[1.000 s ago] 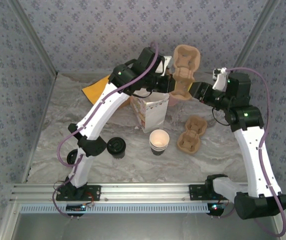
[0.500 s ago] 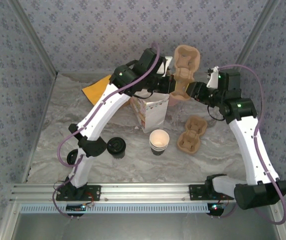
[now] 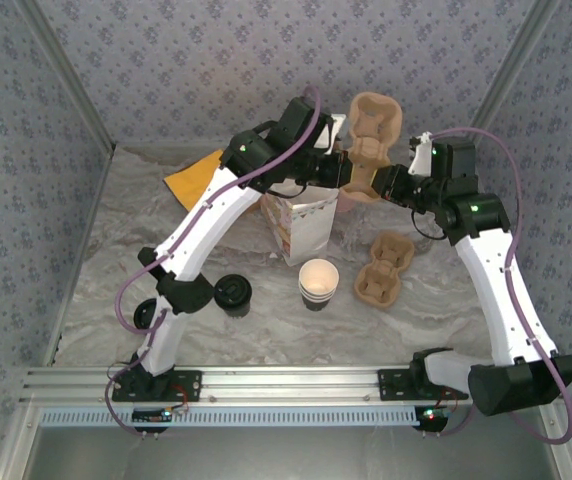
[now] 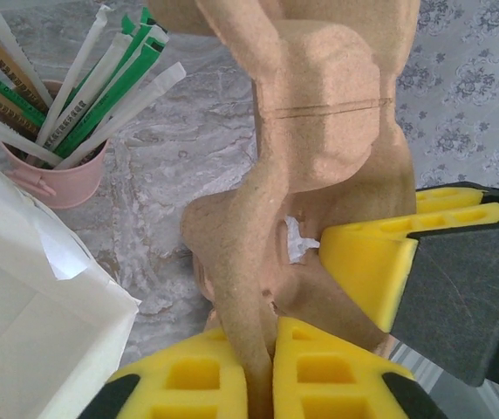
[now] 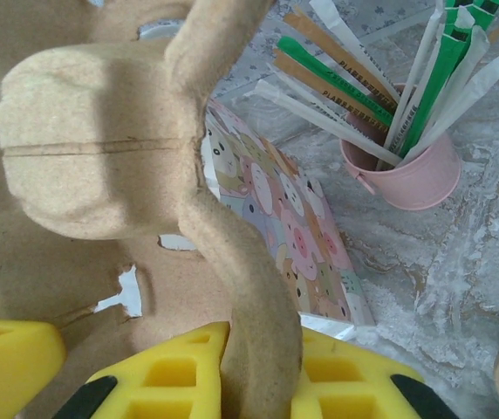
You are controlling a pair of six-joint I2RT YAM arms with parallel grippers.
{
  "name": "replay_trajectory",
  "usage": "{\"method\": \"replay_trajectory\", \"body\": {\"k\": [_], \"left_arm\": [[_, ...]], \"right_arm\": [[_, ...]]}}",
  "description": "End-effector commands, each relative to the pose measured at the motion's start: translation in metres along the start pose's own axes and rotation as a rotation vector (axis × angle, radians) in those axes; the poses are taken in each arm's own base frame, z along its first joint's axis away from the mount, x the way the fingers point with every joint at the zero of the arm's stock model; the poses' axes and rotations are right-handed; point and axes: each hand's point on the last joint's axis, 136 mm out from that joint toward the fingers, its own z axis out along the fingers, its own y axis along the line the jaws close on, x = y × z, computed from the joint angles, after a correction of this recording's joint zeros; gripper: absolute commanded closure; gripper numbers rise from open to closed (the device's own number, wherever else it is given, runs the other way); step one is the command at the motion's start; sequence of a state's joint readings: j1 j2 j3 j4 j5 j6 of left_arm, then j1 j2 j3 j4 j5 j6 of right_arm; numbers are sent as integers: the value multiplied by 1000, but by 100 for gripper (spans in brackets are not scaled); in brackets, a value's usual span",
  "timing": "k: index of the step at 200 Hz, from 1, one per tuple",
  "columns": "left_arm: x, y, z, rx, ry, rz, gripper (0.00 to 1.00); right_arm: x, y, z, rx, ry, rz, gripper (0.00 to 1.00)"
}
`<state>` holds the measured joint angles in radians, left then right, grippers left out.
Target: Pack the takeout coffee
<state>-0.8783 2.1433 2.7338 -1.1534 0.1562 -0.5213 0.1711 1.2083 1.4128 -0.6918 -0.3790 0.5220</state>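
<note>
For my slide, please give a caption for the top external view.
The left gripper and right gripper hold one carrier near the bag; the coffee cup stands in front.

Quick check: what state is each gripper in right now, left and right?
Left gripper: closed on the raised cardboard carrier.
Right gripper: closed on the same carrier.

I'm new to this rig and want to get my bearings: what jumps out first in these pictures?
The left gripper and right gripper both pinch one carrier, held in the air near the white bag at the back. The cup stands upright in front of the bag.
</note>
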Motion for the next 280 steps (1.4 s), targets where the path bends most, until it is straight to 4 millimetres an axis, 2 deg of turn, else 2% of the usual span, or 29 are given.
{"method": "replay_trajectory", "body": {"k": [1, 7, 21, 42, 60, 91, 106, 111, 126, 149, 165, 187, 211, 235, 280], "left_arm": [[1, -9, -4, 24, -1, 14, 85], [0, -9, -6, 19, -7, 15, 81], [-3, -8, -14, 9, -26, 19, 58], [-10, -2, -36, -29, -66, 20, 41], [-15, 10, -60, -80, -99, 2, 39], [-17, 42, -102, -229, -153, -25, 36], [-13, 56, -118, -295, -174, -27, 35], [-13, 60, -124, -314, -185, -33, 32], [-4, 82, -132, -399, -186, -74, 30], [16, 124, -130, -482, -141, -202, 30], [25, 139, -121, -482, -118, -268, 30], [31, 138, -97, -421, -73, -296, 30], [38, 144, -75, -429, -11, -308, 29], [36, 144, -72, -434, -6, -302, 29], [24, 147, -85, -414, -68, -297, 32]], "right_arm": [[-7, 7, -11, -1, -36, -23, 89], [-7, 7, -11, 0, -38, -24, 91], [-8, 8, -14, -1, -46, -28, 91], [-10, 10, -19, -3, -58, -34, 91], [-12, 14, -22, -9, -62, -38, 91], [-13, 19, -24, -14, -66, -47, 92], [-14, 23, -26, -19, -70, -53, 92], [-14, 24, -25, -20, -68, -54, 92], [-14, 28, -26, -26, -71, -61, 92], [-14, 34, -24, -35, -64, -68, 92], [-15, 38, -24, -36, -66, -78, 91], [-16, 47, -24, -40, -66, -104, 91], [-15, 56, -20, -18, -50, -162, 90], [-14, 62, -12, 44, -28, -237, 90], [-1, 73, 19, 165, 59, -371, 91]]}}
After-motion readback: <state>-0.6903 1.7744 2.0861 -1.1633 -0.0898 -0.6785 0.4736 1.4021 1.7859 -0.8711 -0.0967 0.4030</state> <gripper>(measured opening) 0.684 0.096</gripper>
